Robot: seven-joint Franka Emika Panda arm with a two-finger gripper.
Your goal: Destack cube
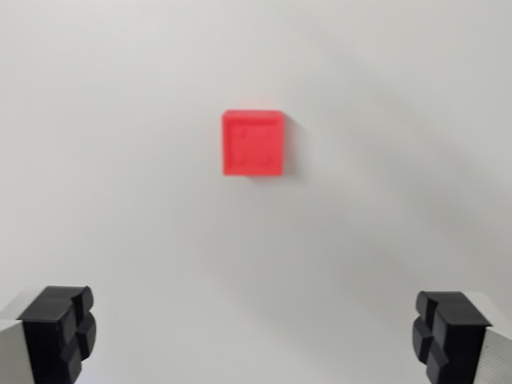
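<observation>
A red cube [254,143] sits on the white surface, seen from straight above, a little above the middle of the wrist view. Only its top face shows, so whatever lies under it is hidden. My gripper [254,336] hangs well above the surface with its two black fingertips [62,332] far apart at the bottom corners of the view. It is open and holds nothing. The cube lies ahead of the fingertips, roughly centred between them.
A plain white tabletop [120,200] fills the whole view around the cube. A soft shadow falls along the cube's right side.
</observation>
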